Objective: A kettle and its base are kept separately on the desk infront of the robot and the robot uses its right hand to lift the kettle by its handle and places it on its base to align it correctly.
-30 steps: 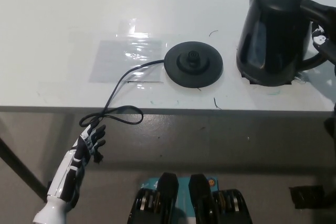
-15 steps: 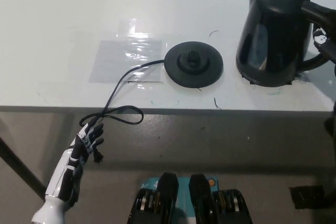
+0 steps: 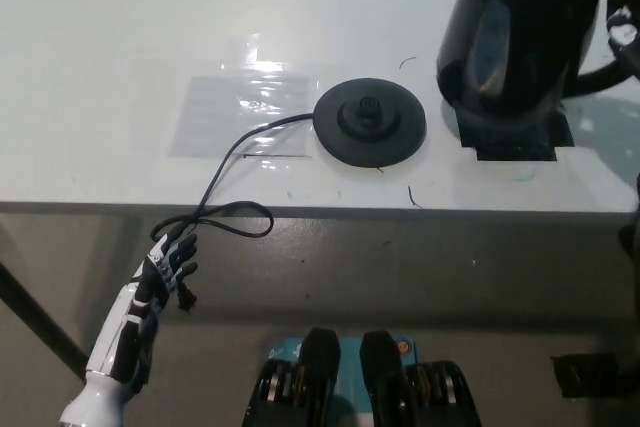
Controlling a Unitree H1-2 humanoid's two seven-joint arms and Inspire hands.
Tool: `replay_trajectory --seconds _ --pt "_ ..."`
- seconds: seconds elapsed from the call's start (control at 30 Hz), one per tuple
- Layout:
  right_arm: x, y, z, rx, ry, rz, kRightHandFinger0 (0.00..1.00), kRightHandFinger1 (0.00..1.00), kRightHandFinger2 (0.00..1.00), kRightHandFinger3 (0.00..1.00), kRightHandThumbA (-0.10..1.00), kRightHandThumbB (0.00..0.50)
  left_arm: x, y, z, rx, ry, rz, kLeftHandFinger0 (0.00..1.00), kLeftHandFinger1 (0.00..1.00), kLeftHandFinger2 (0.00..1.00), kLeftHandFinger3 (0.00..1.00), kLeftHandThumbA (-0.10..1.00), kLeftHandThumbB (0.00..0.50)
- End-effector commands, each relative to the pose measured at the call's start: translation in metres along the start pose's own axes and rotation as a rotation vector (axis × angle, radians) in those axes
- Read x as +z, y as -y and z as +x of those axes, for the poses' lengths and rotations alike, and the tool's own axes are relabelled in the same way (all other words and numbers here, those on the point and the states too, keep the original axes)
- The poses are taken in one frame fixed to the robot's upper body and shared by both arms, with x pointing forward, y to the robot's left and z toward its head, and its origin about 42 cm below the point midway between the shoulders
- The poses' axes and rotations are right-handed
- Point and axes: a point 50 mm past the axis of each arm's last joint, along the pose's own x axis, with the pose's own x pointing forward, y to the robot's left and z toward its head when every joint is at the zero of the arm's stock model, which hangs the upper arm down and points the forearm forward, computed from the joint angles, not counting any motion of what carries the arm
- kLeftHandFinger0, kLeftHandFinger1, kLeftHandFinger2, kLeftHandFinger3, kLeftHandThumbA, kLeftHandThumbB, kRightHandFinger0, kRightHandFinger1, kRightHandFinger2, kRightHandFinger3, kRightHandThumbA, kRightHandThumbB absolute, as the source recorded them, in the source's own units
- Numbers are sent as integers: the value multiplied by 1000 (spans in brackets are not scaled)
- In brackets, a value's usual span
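The black plastic electric kettle [image 3: 515, 27] hangs lifted over the white desk's [image 3: 120, 67] right part, above black tape marks [image 3: 515, 142]. The black right hand [image 3: 622, 32] is at its handle; whether its fingers are closed, I cannot tell. The round black base [image 3: 370, 124] sits near the front edge, its black cord [image 3: 225, 182] trailing over that edge. The white left hand [image 3: 170, 267] rests below, fingers loosely apart.

- Desk [image 3: 120, 57] left of and behind the base [image 3: 370, 123] lies open.
- The cord [image 3: 232, 169] trails from the base's left.
- The kettle [image 3: 512, 32] hangs just right of the base.
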Motion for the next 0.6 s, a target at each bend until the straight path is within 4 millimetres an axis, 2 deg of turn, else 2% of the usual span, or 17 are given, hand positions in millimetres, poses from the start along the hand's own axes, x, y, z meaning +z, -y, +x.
replay_trajectory --seconds 0.0,0.1,0.13,0.2,0.23,0.37,0.47,0.57 --pt "70 -29 34 42 225 64 0 226 622 570 -100 143 9 -5 5 -22 66 16 1000 1000 1000 1000 1000 141" --pt "75 -37 38 50 239 60 0 236 618 553 -100 140 10 -5 5 -20 65 16 1000 1000 1000 1000 1000 144" --pt "76 -42 39 55 246 52 0 244 623 559 -100 114 10 -5 5 -20 66 14 1000 1000 1000 1000 1000 145" --pt "76 -51 41 69 253 42 0 297 674 606 -100 102 10 -6 6 -20 69 19 1000 1000 1000 1000 1000 149" --pt "75 -54 42 77 248 54 0 350 731 654 -100 102 10 -6 6 -21 71 18 1000 1000 1000 1000 1000 146" --pt "66 -70 46 103 214 48 23 426 792 725 -100 118 11 -5 6 -20 69 18 1000 1000 1000 1000 1000 136" --pt "62 -84 47 128 201 25 27 424 783 721 -100 147 10 -6 6 -19 72 24 1000 1000 1000 1000 1000 133" --pt "64 -110 45 162 194 7 0 367 708 692 -100 159 9 -5 5 -17 64 24 1000 1000 1000 1000 1000 150"
